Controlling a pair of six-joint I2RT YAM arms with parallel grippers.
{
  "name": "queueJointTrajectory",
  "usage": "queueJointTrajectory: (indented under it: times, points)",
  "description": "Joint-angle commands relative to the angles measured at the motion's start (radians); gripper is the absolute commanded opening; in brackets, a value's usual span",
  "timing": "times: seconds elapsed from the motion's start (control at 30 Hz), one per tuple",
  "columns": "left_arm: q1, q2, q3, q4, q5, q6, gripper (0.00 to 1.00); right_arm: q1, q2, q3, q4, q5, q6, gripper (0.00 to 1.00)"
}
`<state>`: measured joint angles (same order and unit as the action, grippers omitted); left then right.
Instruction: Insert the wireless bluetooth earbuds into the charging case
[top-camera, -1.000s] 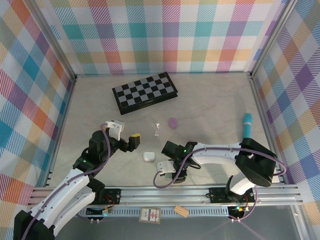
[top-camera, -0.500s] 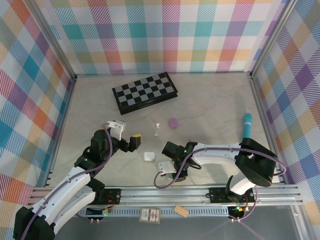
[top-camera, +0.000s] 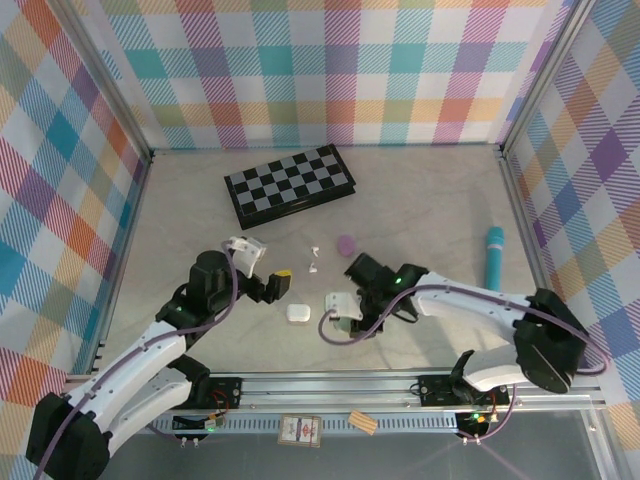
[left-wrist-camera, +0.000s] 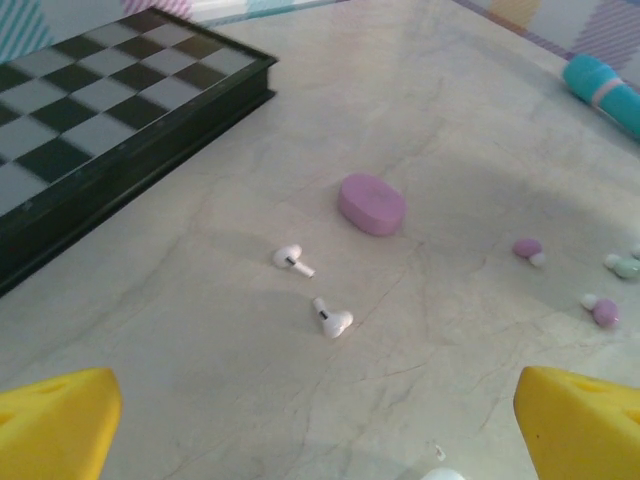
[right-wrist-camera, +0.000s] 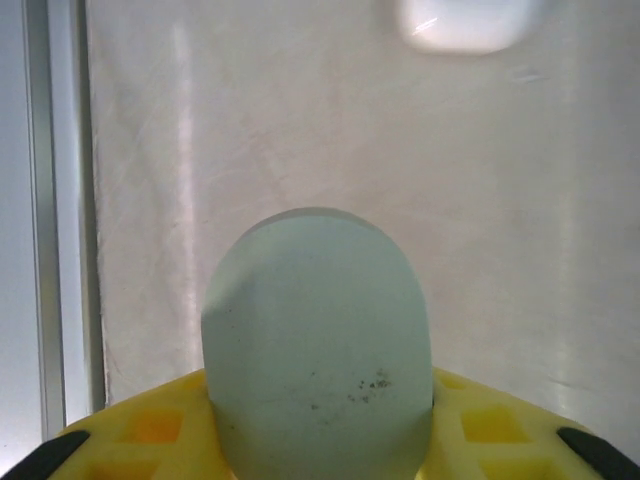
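**A:** From above, where do we find the white earbuds (top-camera: 313, 268)?

**B:** Loose on the worktop (top-camera: 430, 200), at 9 o'clock of the lilac case (top-camera: 346, 245). We see the left gripper (top-camera: 270, 276) spread wide. The right gripper (top-camera: 345, 308) holds a mint-green case here.

**A:** Left wrist view?

**B:** Its fingers (left-wrist-camera: 55, 425) stand wide. The white earbuds lie at 7 o'clock of the lilac case, the lilac earbuds (left-wrist-camera: 527, 247) at 4 o'clock.

**A:** Right wrist view?

**B:** We see the fingers (right-wrist-camera: 150, 430) clamped on a mint-green case (right-wrist-camera: 318, 320), with a white case (right-wrist-camera: 470, 22) at 12 o'clock.

Earbuds counted: white earbuds (left-wrist-camera: 290, 259) (left-wrist-camera: 331, 320), two; lilac earbuds (left-wrist-camera: 527, 246) (left-wrist-camera: 605, 313), two; mint earbud (left-wrist-camera: 627, 267), one discernible. Cases, three: lilac case (left-wrist-camera: 372, 204), white case (top-camera: 297, 312), pale green case (right-wrist-camera: 316, 340). One chessboard (top-camera: 289, 184); one teal cylinder (top-camera: 494, 255).
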<state>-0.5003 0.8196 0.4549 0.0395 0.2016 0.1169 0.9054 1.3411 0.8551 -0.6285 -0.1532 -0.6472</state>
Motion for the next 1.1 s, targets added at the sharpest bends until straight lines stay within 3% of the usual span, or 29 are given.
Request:
queueJointTrajectory:
  times: [0.0,0.17,0.43,0.73,1.07]
  points:
    - [-0.029,0.045,0.08,0.055,0.108,0.147,1.0,-0.071,-0.06,0.088,-0.076,-0.093,0.009,0.28]
    - [-0.047,0.133,0.165,0.044,0.281,0.226,0.98,-0.161,-0.093,0.21,-0.169,-0.136,-0.007,0.28]
    - [-0.086,0.234,0.273,0.003,0.55,0.313,0.89,-0.188,-0.081,0.38,-0.208,-0.207,0.002,0.28]
    - [-0.129,0.267,0.327,0.043,0.656,0.306,0.83,-0.189,-0.069,0.424,-0.185,-0.344,0.034,0.27]
    - [-0.139,0.306,0.382,-0.039,0.723,0.34,0.76,-0.187,-0.046,0.44,-0.177,-0.381,0.04,0.25]
